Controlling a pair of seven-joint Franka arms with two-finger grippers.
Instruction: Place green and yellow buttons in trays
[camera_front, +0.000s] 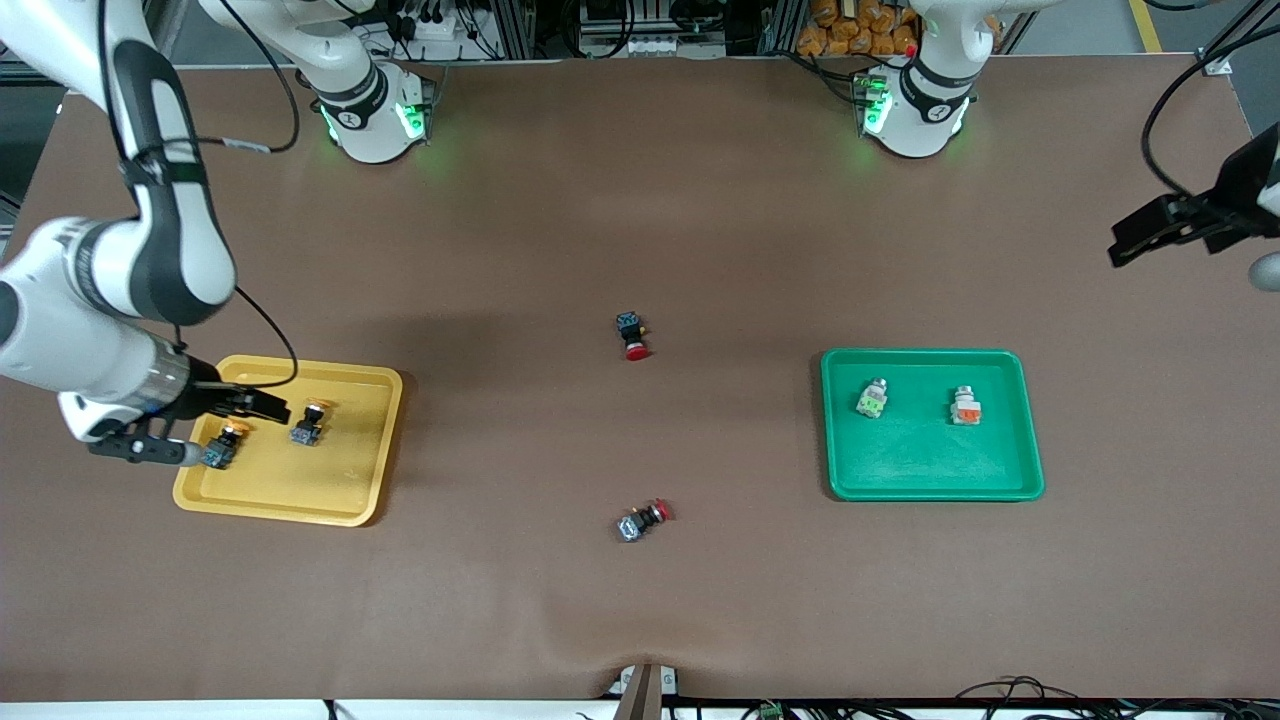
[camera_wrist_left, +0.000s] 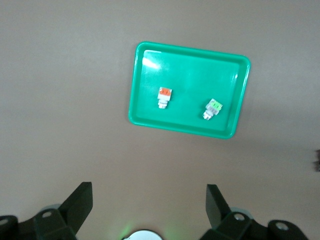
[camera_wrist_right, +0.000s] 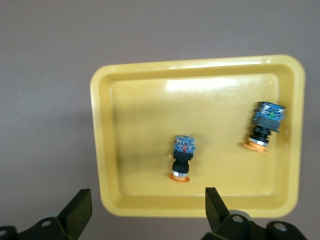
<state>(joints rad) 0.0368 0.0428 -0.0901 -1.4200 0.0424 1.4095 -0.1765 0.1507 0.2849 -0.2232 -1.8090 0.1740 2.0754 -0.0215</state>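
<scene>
The yellow tray (camera_front: 290, 485) lies at the right arm's end of the table and holds two yellow-capped black buttons (camera_front: 222, 445) (camera_front: 310, 423). In the right wrist view both buttons (camera_wrist_right: 182, 157) (camera_wrist_right: 265, 127) show lying on their sides. My right gripper (camera_front: 262, 405) (camera_wrist_right: 147, 200) hangs open and empty over the tray's rim. The green tray (camera_front: 930, 475) (camera_wrist_left: 190, 65) at the left arm's end holds a pale grey button with a light-green block (camera_front: 872, 398) (camera_wrist_left: 213, 108) and one with an orange block (camera_front: 965, 405) (camera_wrist_left: 164, 97). My left gripper (camera_front: 1140, 240) (camera_wrist_left: 149, 197) is open and empty, high over the table's end.
Two red-capped black switches lie on the brown table between the trays, one (camera_front: 632, 335) farther from the front camera, one (camera_front: 642, 521) nearer. The arm bases (camera_front: 375, 115) (camera_front: 915, 105) stand along the table's back edge.
</scene>
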